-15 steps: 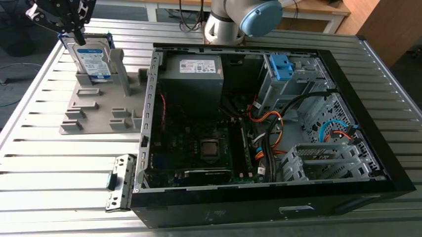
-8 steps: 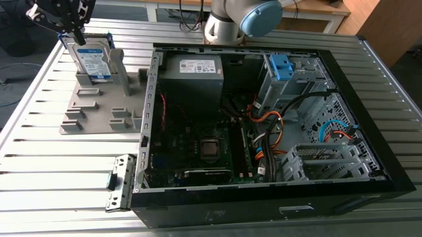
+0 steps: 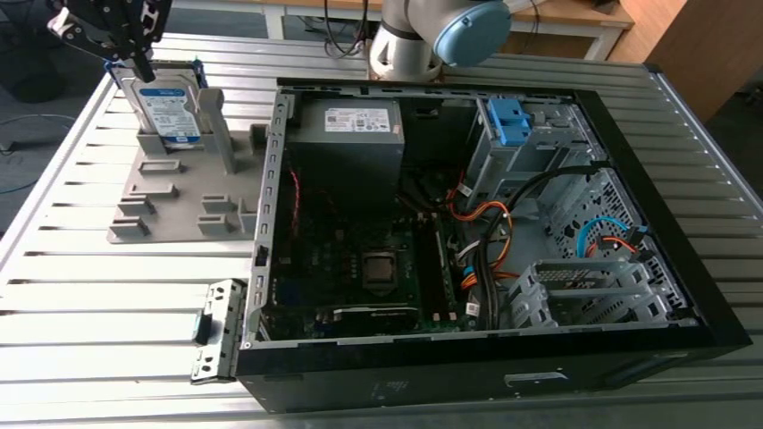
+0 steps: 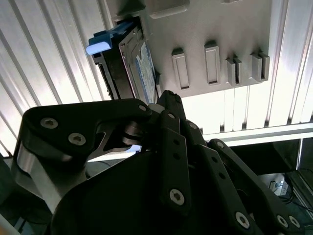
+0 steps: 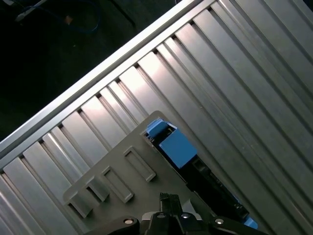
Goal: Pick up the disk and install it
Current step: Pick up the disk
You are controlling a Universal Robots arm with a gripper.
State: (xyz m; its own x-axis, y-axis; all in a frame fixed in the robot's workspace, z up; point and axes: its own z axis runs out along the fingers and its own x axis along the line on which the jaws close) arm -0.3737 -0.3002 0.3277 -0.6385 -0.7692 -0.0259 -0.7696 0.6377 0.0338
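Centrally on the ribbed metal tabletop (image 3: pixel 96 295) lies an open black computer case (image 3: pixel 394 389) with its side panel off, reaching toward the tabletop's edge at the exterior view's right. Behind the case, at the tabletop's far edge as the exterior view shows it, stands the base of the arm (image 3: pixel 412 40). A flat grey holder (image 3: pixel 167 214) with raised slots lies between the case and the tabletop's edge at the exterior view's left, just beside the case wall. Inside the case, at its far side, sits a grey power-supply box (image 3: pixel 352 134). The disk (image 3: pixel 167 112) stands on edge in the holder's farthest slot, toward the tabletop's far corner, its label turned to the exterior camera. Its blue carrier frame (image 4: pixel 105 43) juts past the holder plate in the second wrist view. The gripper (image 3: pixel 135 64) hangs right at the disk's top edge, at the corner toward the exterior view's left. The jaws are shut on nothing, neither closed on the disk nor around it. A small blue bracket (image 3: pixel 509 121) sits in the case's drive bay, well apart from the disk.
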